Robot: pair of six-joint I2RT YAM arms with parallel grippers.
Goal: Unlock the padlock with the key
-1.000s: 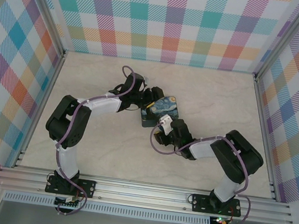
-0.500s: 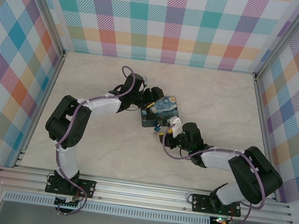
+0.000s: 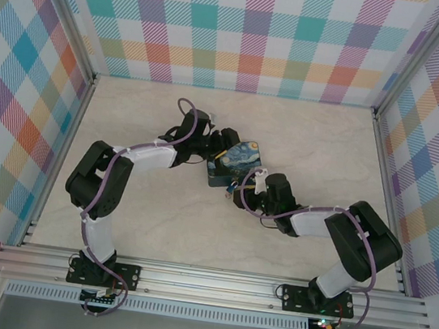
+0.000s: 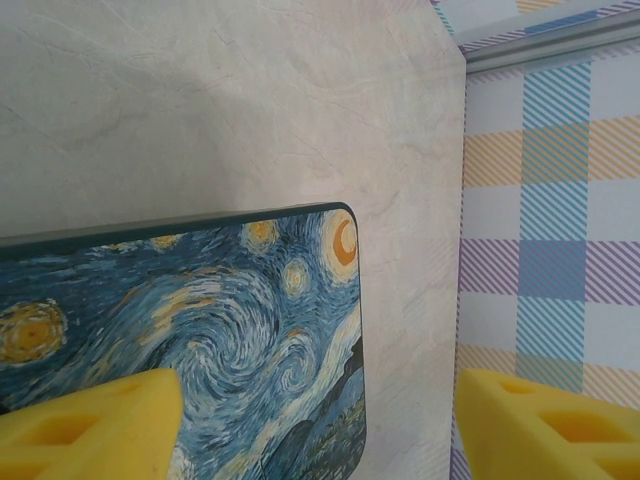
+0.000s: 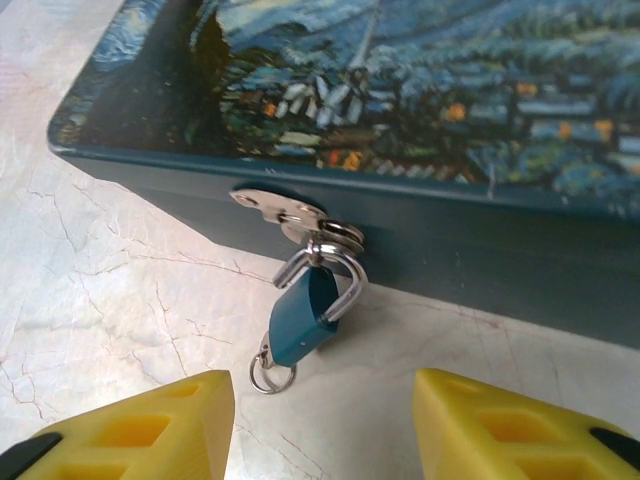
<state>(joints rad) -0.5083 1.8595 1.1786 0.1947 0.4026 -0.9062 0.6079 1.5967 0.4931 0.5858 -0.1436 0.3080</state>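
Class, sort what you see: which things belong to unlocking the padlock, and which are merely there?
Belongs to the job: padlock; small ring at its base, likely the key's; hasp; starry tin; right gripper; left gripper.
Merely there: marble table; checked walls.

The tin (image 3: 236,164) is sitting on the tabletop (image 3: 328,147) near its middle, between the two arms. The left fingers (image 4: 90,420) are standing apart at the tin's left end, one over the lid and the other out past the tin's edge. On the tin's near side wall a hasp (image 5: 285,208) is sticking out, and the padlock (image 5: 303,322) is hanging from it by its shackle, its body leaning down onto the tabletop. A small ring (image 5: 270,378) is lying at the padlock's lower end. The right fingers (image 5: 140,425) are standing spread just before the padlock, one to each side, not touching it.
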